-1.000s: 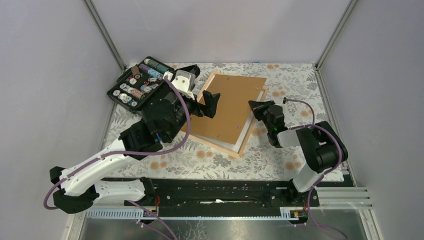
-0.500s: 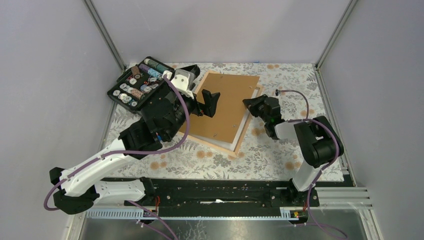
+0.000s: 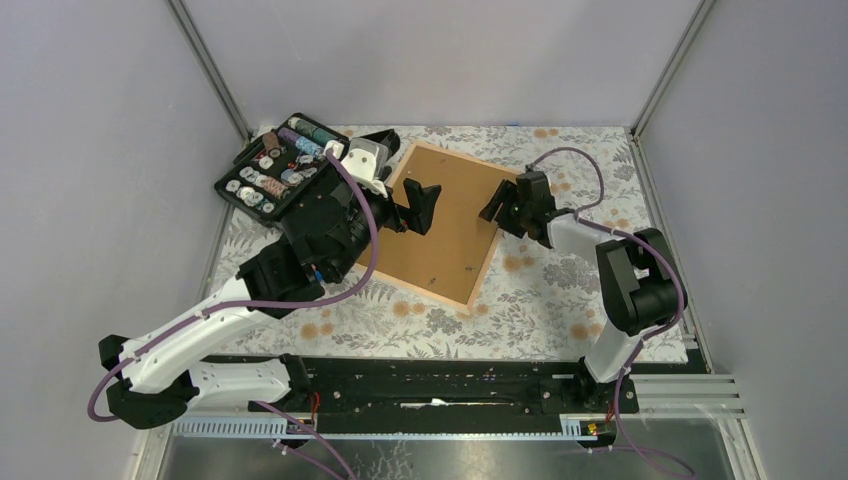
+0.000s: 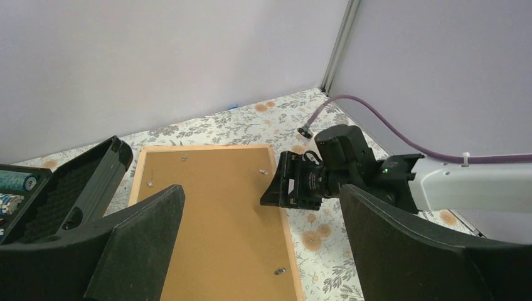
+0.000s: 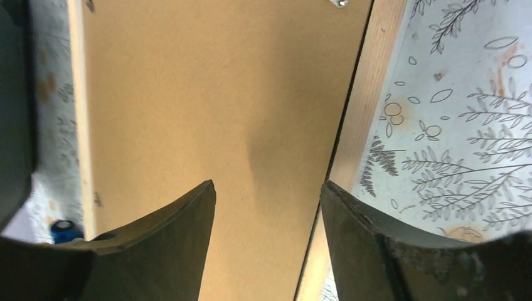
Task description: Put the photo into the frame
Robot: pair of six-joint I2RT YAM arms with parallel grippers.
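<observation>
Lying flush inside the frame [image 5: 353,125] now — backing board [image 3: 450,215], skewed earlier.

The left arm [image 3: 215,330] and right arm [image 3: 628,290] are white shells with black joints, each trailing a purple cable [image 4: 339,98]. The left gripper [image 4: 260,194] has broad, wedge-shaped matte-black fingers [image 4: 138,235].

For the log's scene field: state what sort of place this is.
Probably a lab robot test cell: plain grey panel walls with metal corner posts box in a flower-patterned table cover, and a black mounting rail runs along its near edge.
</observation>
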